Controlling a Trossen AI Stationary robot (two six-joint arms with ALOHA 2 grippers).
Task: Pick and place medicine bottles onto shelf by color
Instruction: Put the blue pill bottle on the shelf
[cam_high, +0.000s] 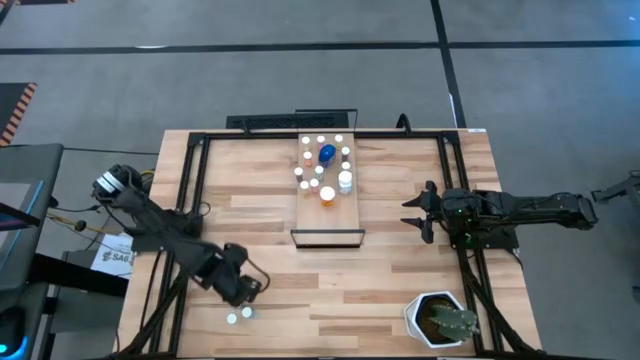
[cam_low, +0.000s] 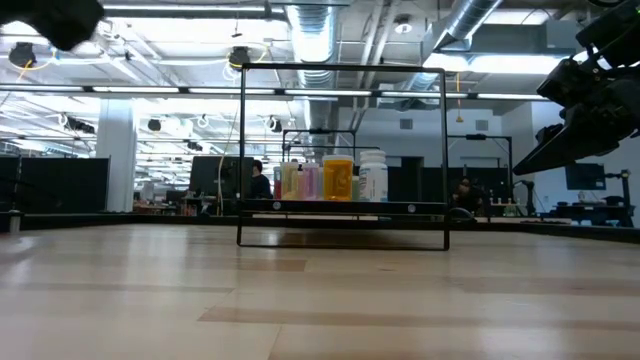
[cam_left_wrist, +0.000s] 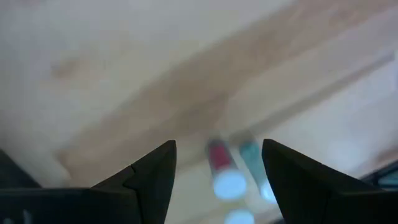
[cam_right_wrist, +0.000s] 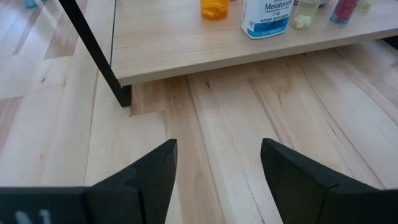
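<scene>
The shelf (cam_high: 327, 215) lies at the table's far middle and bears several white-capped medicine bottles, among them a blue one (cam_high: 327, 153), an orange one (cam_high: 327, 195) and a white one (cam_high: 345, 181). Three small bottles (cam_high: 239, 316) lie on the table near its front left. In the left wrist view they show blurred as a red-bodied bottle, a teal-bodied bottle and a white cap. My left gripper (cam_high: 243, 293) hangs open just above them, pointing down, with nothing between its fingers. My right gripper (cam_high: 420, 212) waits open to the right of the shelf.
A white hexagonal plant pot (cam_high: 440, 320) stands at the front right corner. A black frame (cam_high: 195, 190) runs around the work area, and its posts stand by the shelf (cam_right_wrist: 93, 46). Bare planks lie between the shelf's near end and the front edge.
</scene>
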